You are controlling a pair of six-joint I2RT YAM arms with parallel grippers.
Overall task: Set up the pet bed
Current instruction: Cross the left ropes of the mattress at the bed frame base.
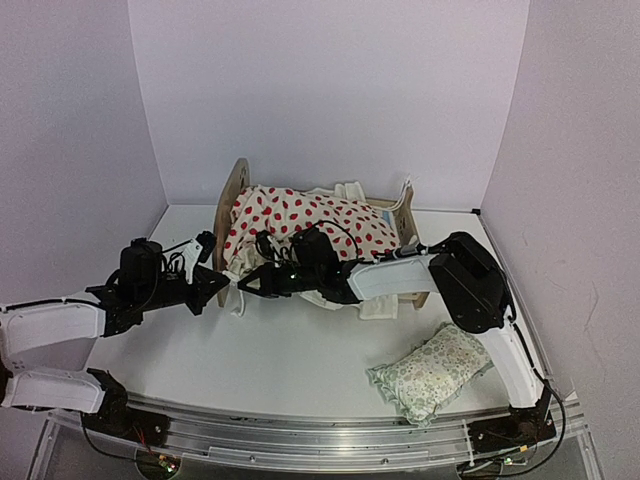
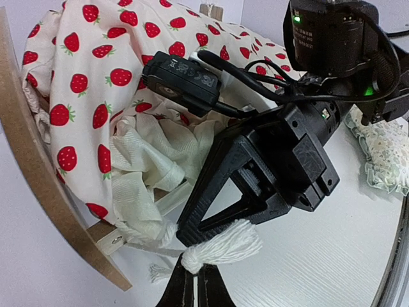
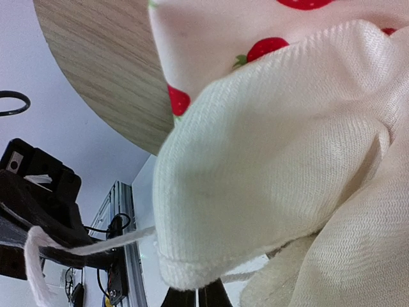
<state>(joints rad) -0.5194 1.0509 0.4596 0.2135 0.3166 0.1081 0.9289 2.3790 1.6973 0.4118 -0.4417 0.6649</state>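
Observation:
The pet bed [image 1: 233,192] stands at the back middle, its arched light-wood headboard [image 2: 38,185] on the left and the low footboard [image 1: 406,212] on the right. A cream cushion with red strawberries [image 1: 300,222] is heaped on it, over a cream knitted blanket [image 2: 150,157]. My left gripper [image 2: 195,281] is shut on the blanket's white tassel [image 2: 220,251] just off the bed's near left corner. My right gripper [image 3: 195,298] reaches in from the right and is shut at the blanket's hem [image 3: 255,185], tip to tip with the left one. The bed's base is hidden.
A small green floral frilled pillow [image 1: 432,371] lies on the table at the near right. The right arm [image 1: 470,280] spans the front of the bed. A metal rail [image 1: 320,438] runs along the near edge. White walls close in the back and sides.

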